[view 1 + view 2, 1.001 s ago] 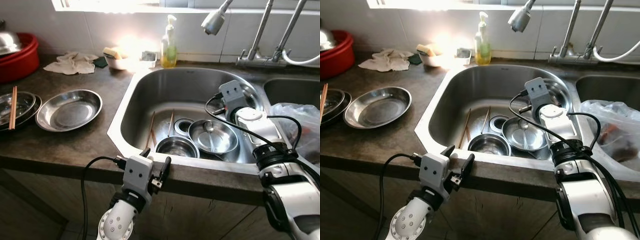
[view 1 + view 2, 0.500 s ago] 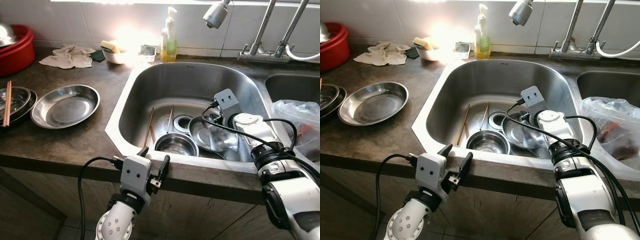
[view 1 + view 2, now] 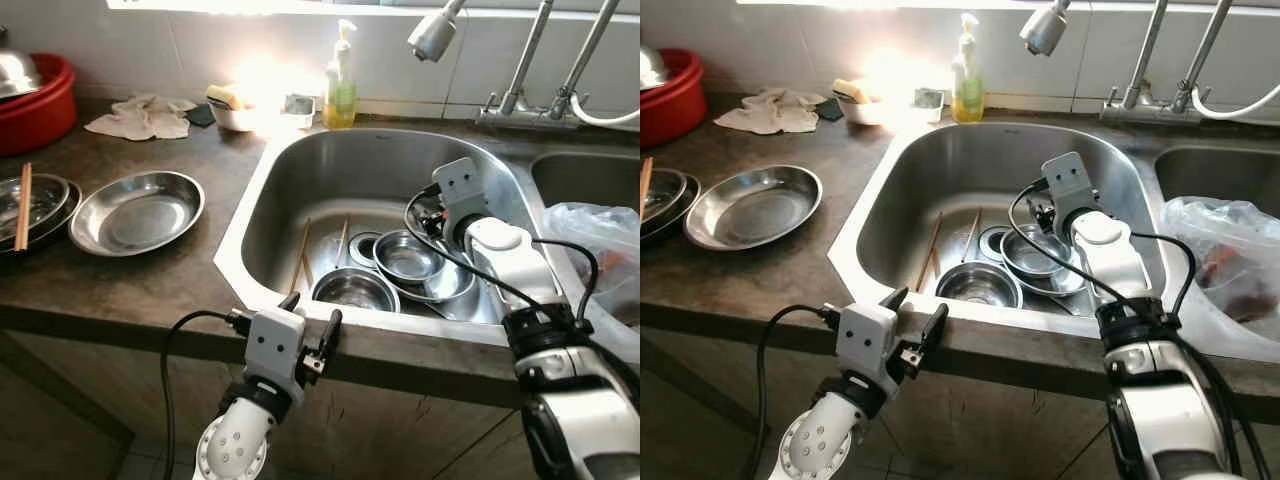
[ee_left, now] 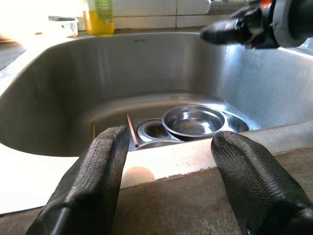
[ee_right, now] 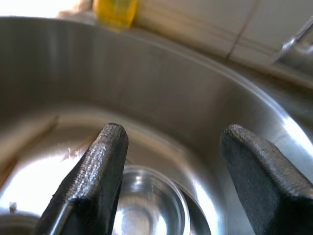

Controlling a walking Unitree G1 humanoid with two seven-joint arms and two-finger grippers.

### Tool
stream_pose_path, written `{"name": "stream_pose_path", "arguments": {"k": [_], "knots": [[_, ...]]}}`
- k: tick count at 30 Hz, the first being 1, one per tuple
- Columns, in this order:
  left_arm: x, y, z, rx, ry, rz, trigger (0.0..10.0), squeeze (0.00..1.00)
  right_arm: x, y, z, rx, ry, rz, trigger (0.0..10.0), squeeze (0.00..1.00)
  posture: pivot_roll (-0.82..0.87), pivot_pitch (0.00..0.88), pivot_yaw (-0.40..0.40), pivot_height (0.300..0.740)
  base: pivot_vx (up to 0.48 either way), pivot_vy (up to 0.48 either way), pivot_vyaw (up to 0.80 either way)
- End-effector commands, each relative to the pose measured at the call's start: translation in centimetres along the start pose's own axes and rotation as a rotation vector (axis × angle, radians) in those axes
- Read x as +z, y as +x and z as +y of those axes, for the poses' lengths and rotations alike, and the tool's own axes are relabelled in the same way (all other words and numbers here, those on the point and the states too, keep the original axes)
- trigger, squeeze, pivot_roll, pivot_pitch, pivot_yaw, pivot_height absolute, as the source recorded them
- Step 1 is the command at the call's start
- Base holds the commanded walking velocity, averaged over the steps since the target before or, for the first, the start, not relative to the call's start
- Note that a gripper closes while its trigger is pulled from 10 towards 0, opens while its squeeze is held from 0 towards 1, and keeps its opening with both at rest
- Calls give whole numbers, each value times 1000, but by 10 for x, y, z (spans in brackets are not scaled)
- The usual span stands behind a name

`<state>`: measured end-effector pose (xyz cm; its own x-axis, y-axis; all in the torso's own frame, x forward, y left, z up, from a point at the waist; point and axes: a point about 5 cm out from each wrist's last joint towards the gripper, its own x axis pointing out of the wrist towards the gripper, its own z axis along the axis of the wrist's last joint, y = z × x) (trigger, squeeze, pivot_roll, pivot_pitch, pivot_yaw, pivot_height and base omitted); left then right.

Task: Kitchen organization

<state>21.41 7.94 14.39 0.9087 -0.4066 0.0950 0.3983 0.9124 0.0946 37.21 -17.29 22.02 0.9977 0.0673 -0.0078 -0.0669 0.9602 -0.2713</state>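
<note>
A steel sink (image 3: 370, 180) holds a small steel bowl (image 3: 408, 257) nested in a wider steel bowl (image 3: 452, 288). Another steel bowl (image 3: 353, 291) sits nearer the front wall, and two chopsticks (image 3: 303, 256) lie on the sink floor. My right gripper (image 3: 426, 216) hangs open over the sink, well above the small bowl (image 5: 149, 208), with nothing between its fingers (image 5: 100, 161). My left gripper (image 3: 311, 326) stands open at the counter's front edge, pointing toward the sink; the small bowl (image 4: 193, 121) lies beyond its fingers (image 4: 100, 161).
On the counter to the left lie a steel dish (image 3: 137, 212), stacked plates with chopsticks across them (image 3: 25, 205), a red basin (image 3: 38, 108) and a cloth (image 3: 140, 118). A soap bottle (image 3: 340, 85) and a spray head (image 3: 432, 35) stand behind the sink. A plastic bag (image 3: 600, 240) fills the right basin.
My right gripper dipped down to the wide bowl and has risen back. A small bowl now sits in the wide bowl where a spoon showed. The left arm stayed put.
</note>
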Motion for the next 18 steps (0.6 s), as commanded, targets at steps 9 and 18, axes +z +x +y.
{"name": "stream_pose_path", "arguments": {"k": [9,18], "knots": [[-1,13,10,17,14,-8,10000,0,5,-66,16,9,143,-243,10000,0,101,11,-17,740,0,0,0],[-5,15,14,21,22,-2,10000,0,0,-108,40,33,170,-285,10000,0,95,0,-13,740,0,0,0]]}}
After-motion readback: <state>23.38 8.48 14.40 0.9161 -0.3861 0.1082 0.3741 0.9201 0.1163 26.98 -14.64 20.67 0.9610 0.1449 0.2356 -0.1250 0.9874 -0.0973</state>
